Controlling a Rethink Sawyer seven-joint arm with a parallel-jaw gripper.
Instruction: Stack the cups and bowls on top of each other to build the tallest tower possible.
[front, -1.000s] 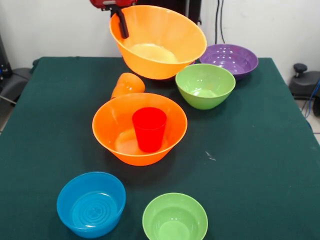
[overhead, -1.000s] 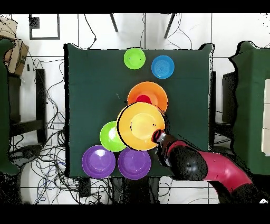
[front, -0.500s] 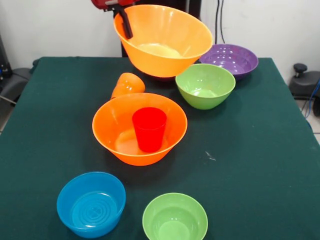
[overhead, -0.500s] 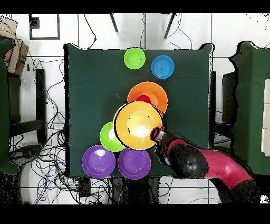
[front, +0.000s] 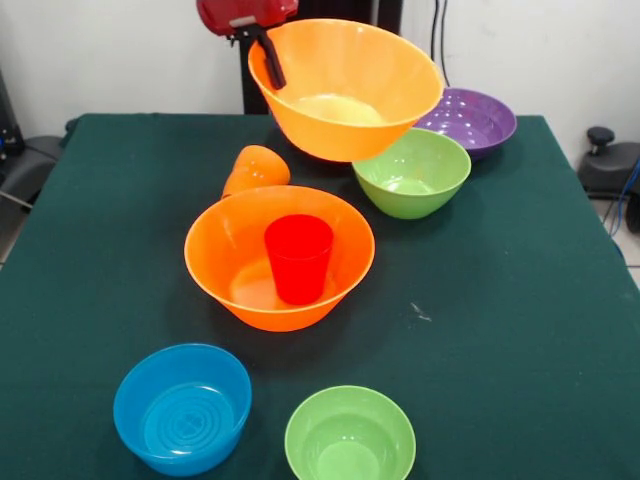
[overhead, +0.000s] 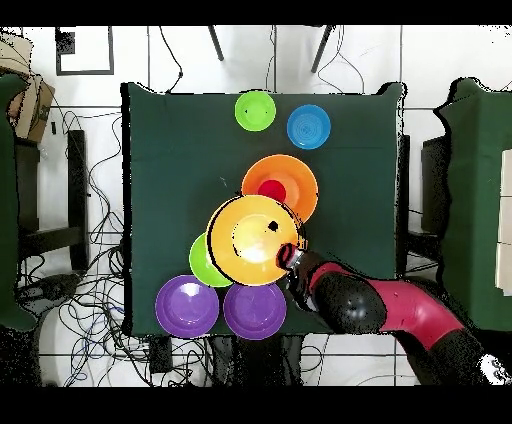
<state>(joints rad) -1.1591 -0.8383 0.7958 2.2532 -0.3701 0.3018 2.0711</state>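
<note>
At the far side of the counter the tool hung with a large orange bowl pinched by its rim, one black finger inside the wall, the bowl tilted and clear of the cloth. It hovered partly above the medium green bowl, with a purple bowl just behind.

Near the middle sat the second large orange bowl, upright, with the red cup standing inside it. An orange cup lay on its side just beyond that bowl.

To do this step well, I judged, the carried bowl wanted levelling before release and centring over whatever would bear it; let go at this tilt, it would likely slide off (a one-sided rim grip invites swinging). The red cup would keep it from nesting in its twin.

Counted from above: two large orange bowls, two purple bowls side by side, one medium green, one small green bowl, one blue bowl (only one visible), and two cups.
</note>
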